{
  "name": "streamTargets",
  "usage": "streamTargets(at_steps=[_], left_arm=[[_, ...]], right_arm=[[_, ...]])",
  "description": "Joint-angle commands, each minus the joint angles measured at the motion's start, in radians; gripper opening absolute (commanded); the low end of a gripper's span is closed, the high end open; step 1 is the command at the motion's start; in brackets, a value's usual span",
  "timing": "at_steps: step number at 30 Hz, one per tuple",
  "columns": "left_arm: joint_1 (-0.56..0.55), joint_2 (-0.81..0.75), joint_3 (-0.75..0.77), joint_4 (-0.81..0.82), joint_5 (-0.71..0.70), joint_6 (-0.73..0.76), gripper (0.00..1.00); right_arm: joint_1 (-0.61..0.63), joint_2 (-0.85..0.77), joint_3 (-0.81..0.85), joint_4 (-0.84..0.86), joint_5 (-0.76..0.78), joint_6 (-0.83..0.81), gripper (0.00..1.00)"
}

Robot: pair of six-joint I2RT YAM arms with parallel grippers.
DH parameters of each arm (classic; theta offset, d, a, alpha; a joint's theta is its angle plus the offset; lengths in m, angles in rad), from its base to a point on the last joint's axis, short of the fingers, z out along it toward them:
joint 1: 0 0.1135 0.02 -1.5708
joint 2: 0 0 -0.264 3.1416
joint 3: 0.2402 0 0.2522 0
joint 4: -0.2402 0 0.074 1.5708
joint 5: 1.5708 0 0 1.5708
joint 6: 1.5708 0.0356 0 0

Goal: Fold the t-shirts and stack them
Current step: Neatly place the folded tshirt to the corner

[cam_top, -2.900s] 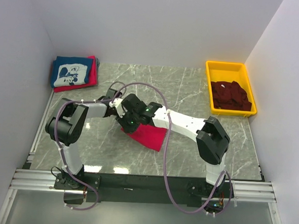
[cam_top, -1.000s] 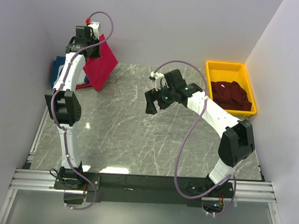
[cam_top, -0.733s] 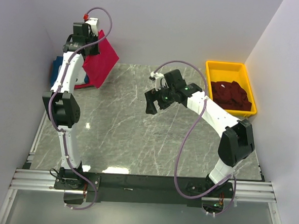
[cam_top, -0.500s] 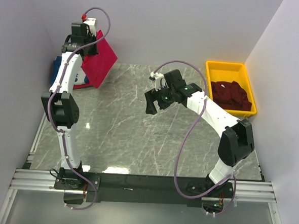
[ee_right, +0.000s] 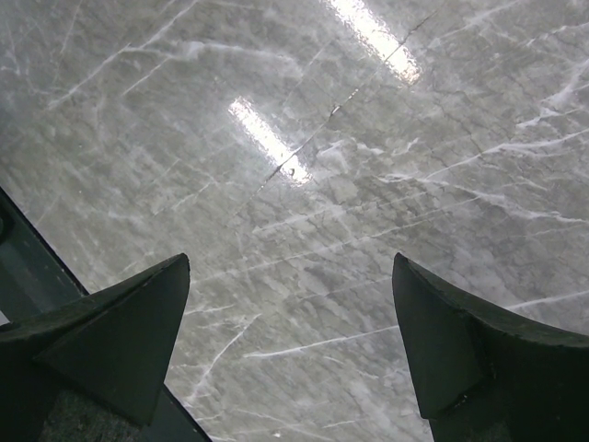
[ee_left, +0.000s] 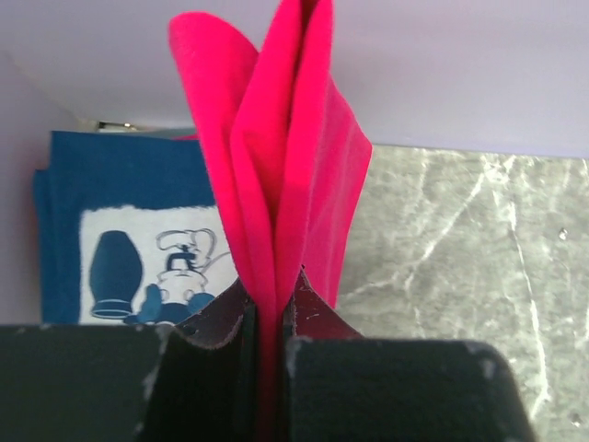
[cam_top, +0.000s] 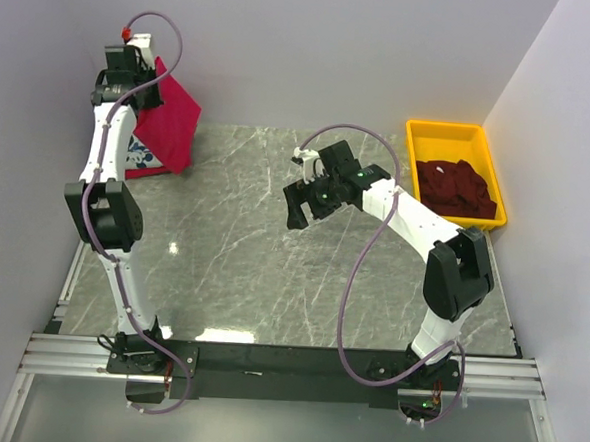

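Observation:
My left gripper (cam_top: pixel 140 93) is raised high at the far left corner, shut on a folded bright red t-shirt (cam_top: pixel 171 123) that hangs from it. In the left wrist view the red t-shirt (ee_left: pixel 276 166) is pinched between the fingers of that gripper (ee_left: pixel 267 308). Below it lies a folded navy t-shirt (ee_left: pixel 120 239) with a white graphic. A red edge (cam_top: pixel 146 172) shows under the navy one. My right gripper (cam_top: pixel 296 206) hovers open over the table's middle. Nothing lies between the spread fingers of that gripper (ee_right: pixel 290 267). A crumpled maroon t-shirt lies in the bin.
A yellow plastic bin (cam_top: pixel 447 131) stands at the back right corner. The grey marble table (cam_top: pixel 271 280) is walled by white panels on the left, back and right. A black rail runs along the near edge.
My left arm has swung further left and well up with the red t-shirt, from beside the stack to over it. The right arm has moved right and a little up, and its gripper has opened.

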Motion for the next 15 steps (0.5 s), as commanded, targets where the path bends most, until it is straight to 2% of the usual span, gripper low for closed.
streamTargets(at_steps=[1,10,15], left_arm=[[0.025,0.0,0.032,0.099,0.026,0.008,0.0],[0.086,0.098,0.087,0.148,0.013,0.031,0.0],[0.108,0.145,0.092,0.212,-0.017,0.095,0.0]], right_arm=[[0.001,0.0,0.036,-0.001,0.002,0.002,0.97],[0.004,0.012,0.032,-0.001,0.003,0.005,0.97],[0.004,0.013,0.03,-0.004,0.011,0.003,0.97]])
